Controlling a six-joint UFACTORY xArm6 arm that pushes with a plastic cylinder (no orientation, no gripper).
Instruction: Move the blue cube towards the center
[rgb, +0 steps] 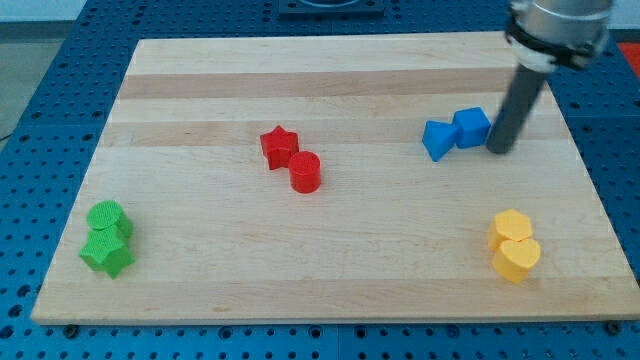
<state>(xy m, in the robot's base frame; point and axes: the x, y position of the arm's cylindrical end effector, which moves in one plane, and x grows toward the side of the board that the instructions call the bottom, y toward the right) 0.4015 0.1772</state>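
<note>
Camera view: my tip (497, 150), a bare rod grasping nothing, presses beside the blue cube (472, 127) near the board's (330, 290) right edge, toward its top-right corner. The push has barely begun; the centre lies well apart, leftward.

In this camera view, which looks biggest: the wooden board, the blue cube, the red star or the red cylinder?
1. Wooden board, by far.
2. Blue cube, red star, red cylinder: all look much alike, too close to rank.

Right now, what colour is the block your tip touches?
Blue: the blue cube, beside my tip, camera view.
</note>
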